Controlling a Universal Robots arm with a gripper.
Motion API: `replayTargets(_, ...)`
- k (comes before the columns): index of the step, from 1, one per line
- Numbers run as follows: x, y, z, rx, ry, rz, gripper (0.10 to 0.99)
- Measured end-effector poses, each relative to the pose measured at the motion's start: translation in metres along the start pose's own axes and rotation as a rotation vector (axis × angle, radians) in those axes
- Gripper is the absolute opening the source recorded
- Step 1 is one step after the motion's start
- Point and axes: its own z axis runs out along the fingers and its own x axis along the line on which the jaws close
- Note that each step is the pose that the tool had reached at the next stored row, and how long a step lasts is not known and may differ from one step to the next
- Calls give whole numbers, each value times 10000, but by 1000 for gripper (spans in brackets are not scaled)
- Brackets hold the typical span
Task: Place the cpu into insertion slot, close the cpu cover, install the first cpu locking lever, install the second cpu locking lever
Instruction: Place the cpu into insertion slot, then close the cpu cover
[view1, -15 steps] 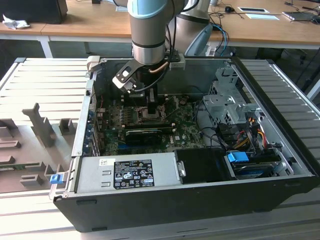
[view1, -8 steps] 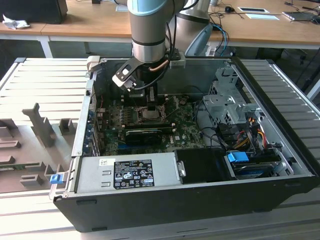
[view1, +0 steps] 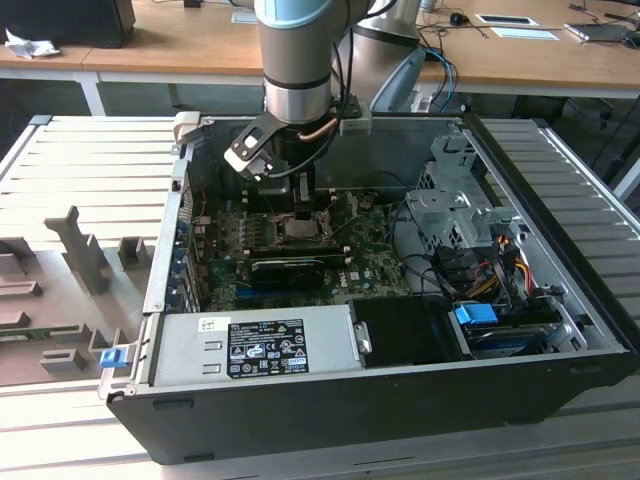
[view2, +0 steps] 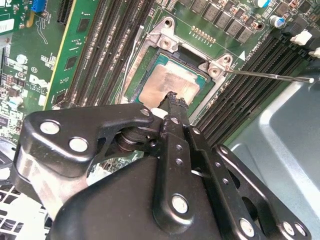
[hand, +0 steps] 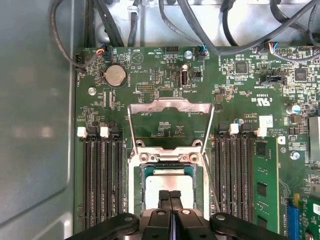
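A slatted bench (view1: 90, 150) carries an open computer case (view1: 400, 410). In the exterior view the arm (view1: 297, 60) drops in from 12 o'clock over the motherboard (view1: 370, 265), with the power supply (view1: 260, 345) at 6 o'clock of the socket and the drive cage (view1: 450, 210) at 3 o'clock.

In both wrist views the pincer (hand: 170, 196) is clenched, its tips pressed together with nothing between them. They sit at the metal top of the cpu (view2: 165, 82); whether they touch it or hang just clear, I cannot tell.

The cpu lies flat inside the insertion slot (view2: 186, 52), so the placing looks done. The cpu cover (hand: 170, 105) stands hinged open, clear of the chip, and a thin locking lever (view2: 270, 76) juts out unlatched.

I judge that closing the cover is the step in hand. It calls for the plate to swing down squarely, its window framing the chip without nudging it.
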Motion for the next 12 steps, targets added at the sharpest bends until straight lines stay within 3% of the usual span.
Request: replayTargets(12,1,21,-48,31,-4,0,106)
